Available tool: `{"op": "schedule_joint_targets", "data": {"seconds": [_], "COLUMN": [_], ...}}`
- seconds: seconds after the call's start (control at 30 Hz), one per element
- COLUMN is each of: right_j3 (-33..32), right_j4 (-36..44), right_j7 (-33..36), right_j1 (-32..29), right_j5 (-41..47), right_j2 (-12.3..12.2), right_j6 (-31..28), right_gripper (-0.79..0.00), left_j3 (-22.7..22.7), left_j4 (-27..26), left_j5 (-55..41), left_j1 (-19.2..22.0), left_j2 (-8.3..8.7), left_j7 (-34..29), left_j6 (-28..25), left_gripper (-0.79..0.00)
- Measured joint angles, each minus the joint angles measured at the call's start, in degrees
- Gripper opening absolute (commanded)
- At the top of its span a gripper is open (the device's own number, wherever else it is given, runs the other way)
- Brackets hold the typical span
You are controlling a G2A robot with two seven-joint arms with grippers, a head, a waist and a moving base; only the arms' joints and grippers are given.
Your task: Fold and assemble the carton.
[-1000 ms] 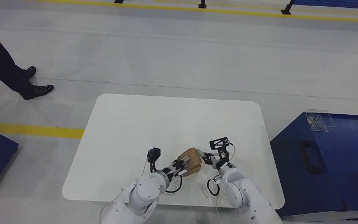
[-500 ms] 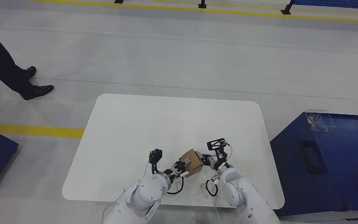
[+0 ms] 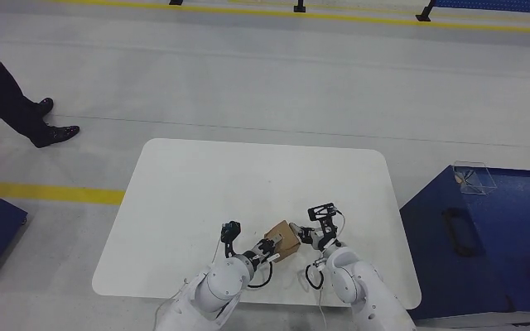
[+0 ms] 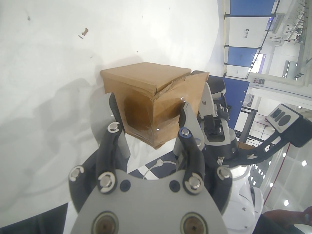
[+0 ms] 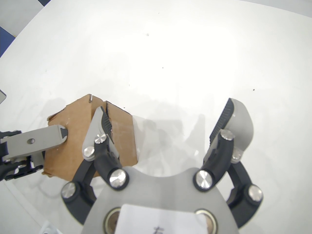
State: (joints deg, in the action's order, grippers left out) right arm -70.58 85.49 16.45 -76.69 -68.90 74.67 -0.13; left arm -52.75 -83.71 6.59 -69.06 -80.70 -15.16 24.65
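A small brown carton stands on the white table near its front edge, between my two grippers. My left gripper straddles one corner of the carton, its fingers pressed on two adjacent faces; a top flap edge looks torn and slightly raised. In the right wrist view a left finger lies flat on the carton. My right gripper is open wide, with one finger against the carton's side and the other away over bare table.
A blue cabinet stands off the table's right side with a clear container on top. The table's front edge runs close behind both arms. Bare white table stretches to the back and left.
Both grippers and the carton have shifted only slightly. The left arm has edged a little to the right, and its gripper has closed further on the carton.
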Motion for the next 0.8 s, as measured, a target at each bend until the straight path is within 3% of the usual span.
{"op": "schedule_joint_targets", "data": {"seconds": [0.4, 0.47, 0.67, 0.8], "right_j3": [-1.3, -1.3, 0.1, 0.3], "right_j4": [2.6, 3.0, 0.8, -0.1], "right_j7": [-2.9, -1.9, 1.9, 2.1], "right_j1": [-1.8, -2.3, -0.5, 0.4], "right_j5": [2.1, 1.0, -0.4, 0.4], "right_j2": [-0.2, -0.3, -0.1, 0.1], "right_j6": [-2.7, -3.7, -2.1, -1.8], "right_gripper": [0.000, 0.000, 0.000, 0.000], "left_j3": [0.2, 0.1, -0.5, -0.9], "left_j4": [0.7, 0.4, -0.4, -1.2], "left_j5": [1.0, 1.0, 1.4, 1.8], "left_j1": [0.3, 0.2, -0.2, -0.8], "left_j2": [-0.29, -0.31, -0.26, -0.19], "left_j7": [-0.4, -0.4, -0.6, -0.3], "left_j6": [0.9, 0.8, 0.9, 0.4], "left_gripper": [-0.363, -0.314, -0.311, -0.203]}}
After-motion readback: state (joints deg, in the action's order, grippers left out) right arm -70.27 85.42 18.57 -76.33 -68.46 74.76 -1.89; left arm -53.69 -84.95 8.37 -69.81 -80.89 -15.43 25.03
